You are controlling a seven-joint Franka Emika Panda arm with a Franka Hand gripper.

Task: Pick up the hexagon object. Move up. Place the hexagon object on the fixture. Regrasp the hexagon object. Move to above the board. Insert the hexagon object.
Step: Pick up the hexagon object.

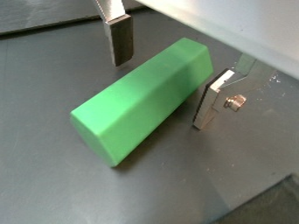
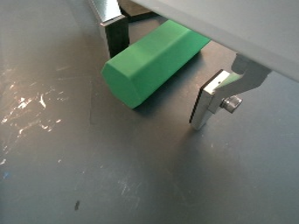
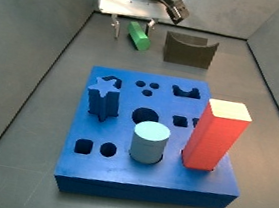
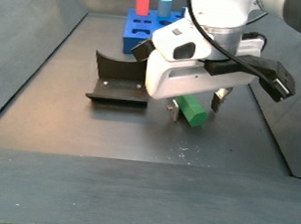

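Observation:
The hexagon object (image 1: 142,99) is a bright green bar lying flat on the dark floor, also seen in the wrist view (image 2: 152,63) and in both side views (image 3: 138,38) (image 4: 193,110). My gripper (image 1: 163,74) hangs low over it, open, one finger on each long side of the bar with gaps showing; the same gripper (image 2: 160,74) straddles it from the other wrist camera. The fixture (image 3: 189,50) stands just beside the bar, also seen as the fixture (image 4: 117,82). The board (image 3: 150,138) is a thick blue slab with cut-out holes nearer the middle.
On the board stand a red block (image 3: 215,136), a pale blue cylinder (image 3: 149,143) and a dark blue star peg (image 3: 103,97). Grey walls (image 3: 56,51) enclose the floor on the sides.

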